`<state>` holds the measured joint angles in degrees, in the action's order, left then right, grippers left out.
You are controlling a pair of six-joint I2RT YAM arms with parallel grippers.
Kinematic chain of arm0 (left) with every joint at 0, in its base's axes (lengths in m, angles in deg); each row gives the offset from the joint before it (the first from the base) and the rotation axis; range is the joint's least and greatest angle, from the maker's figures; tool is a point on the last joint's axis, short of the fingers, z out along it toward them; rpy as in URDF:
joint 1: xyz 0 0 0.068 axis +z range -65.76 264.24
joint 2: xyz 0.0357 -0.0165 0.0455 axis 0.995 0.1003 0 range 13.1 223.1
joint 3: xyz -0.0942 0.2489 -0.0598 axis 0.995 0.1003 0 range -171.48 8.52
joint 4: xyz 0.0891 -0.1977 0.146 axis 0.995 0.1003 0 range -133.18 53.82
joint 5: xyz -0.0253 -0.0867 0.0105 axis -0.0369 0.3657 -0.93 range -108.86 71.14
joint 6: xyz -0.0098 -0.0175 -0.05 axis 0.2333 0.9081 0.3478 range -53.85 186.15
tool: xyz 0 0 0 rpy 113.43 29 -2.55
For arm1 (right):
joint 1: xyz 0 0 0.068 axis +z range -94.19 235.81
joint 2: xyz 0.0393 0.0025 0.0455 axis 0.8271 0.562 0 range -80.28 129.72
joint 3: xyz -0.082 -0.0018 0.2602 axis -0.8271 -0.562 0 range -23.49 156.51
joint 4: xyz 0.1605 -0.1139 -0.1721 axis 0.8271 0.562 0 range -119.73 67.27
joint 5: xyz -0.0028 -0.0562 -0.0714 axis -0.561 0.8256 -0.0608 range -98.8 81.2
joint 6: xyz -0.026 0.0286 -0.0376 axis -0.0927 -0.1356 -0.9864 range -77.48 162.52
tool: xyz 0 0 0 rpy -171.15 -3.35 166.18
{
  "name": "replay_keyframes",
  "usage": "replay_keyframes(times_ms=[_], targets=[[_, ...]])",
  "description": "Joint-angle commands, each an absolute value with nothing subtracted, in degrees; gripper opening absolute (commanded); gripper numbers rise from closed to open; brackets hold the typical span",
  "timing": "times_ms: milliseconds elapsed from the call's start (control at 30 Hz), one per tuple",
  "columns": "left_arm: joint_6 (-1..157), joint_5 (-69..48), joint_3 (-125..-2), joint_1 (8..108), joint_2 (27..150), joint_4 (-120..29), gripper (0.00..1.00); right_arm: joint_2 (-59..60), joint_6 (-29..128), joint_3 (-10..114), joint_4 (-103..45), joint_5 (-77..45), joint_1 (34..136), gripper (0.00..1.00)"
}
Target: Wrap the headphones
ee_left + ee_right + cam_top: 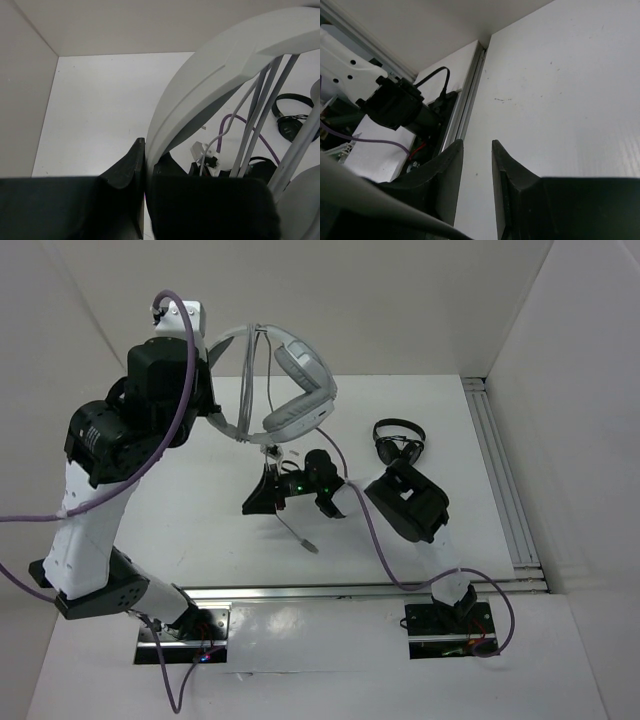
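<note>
1. Where the left gripper pinches the headband, the headphones hang above the table, back-left.
2. The right gripper: jaws narrowly apart, empty.
3. Likely light, stiff frame; the cable looks limp, so grasp it there.

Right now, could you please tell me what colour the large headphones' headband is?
The headband is light grey; the left wrist view shows it best.

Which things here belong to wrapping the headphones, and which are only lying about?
Job in hand:
white headphones, held up at the headband by the left tool

Lying about:
small black headphones, resting on the table
</note>
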<state>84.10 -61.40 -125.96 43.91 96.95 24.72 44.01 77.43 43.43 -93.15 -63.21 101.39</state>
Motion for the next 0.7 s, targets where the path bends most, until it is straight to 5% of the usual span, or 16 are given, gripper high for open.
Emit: replay_keyframes(times_ms=[0,267,433,667], targets=[[86.4,-59.8,-128.4,47.6,96.2,17.1,0.00,45.1,77.5,41.1,-99.8,-62.9,103.4,0.36],[88.4,-53.8,-123.8,55.4,95.7,14.7,0.00,47.7,79.5,33.3,-106.3,-62.4,104.0,0.38],[90.5,-52.6,-121.9,60.4,96.4,14.0,0.00,44.5,78.2,27.9,-107.9,-61.7,104.0,0.00],[95.5,-55.7,-116.9,67.7,102.3,11.0,0.00,30.1,70.0,17.0,-97.1,-56.5,109.3,0.00]])
